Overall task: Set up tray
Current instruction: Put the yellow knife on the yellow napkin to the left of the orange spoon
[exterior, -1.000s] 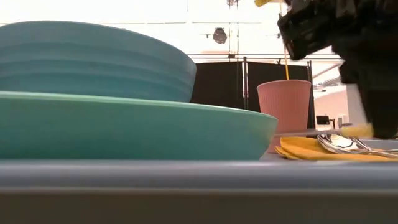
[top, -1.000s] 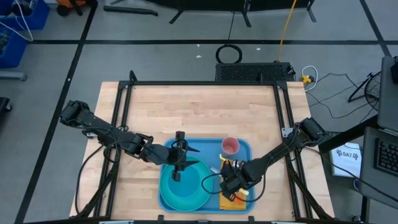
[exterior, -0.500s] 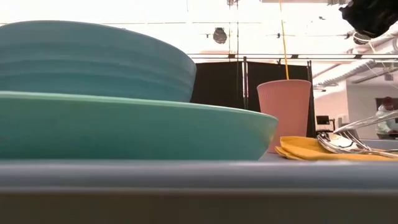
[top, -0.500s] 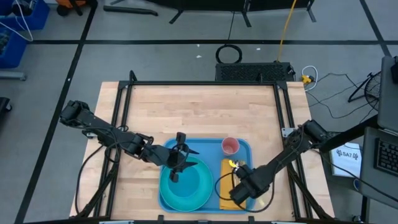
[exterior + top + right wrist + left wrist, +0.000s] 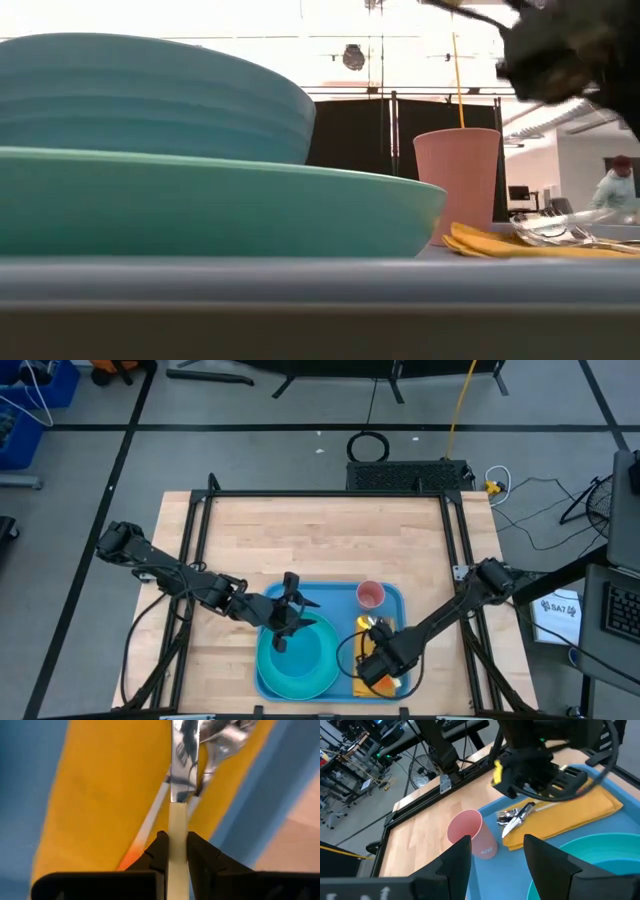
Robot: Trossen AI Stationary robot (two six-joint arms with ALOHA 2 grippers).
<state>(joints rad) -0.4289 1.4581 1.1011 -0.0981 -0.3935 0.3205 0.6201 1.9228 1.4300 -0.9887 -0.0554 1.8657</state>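
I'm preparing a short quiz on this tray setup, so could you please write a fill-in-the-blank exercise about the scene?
1. The pink cup stands upright on the blue ____.
2. The cutlery lies on the yellow ____.
3. The right pincer is shut on a pale ____ over the napkin.
4. The left pincer is ____ and hovers above the bowl.

Missing words: tray; napkin; handle; open
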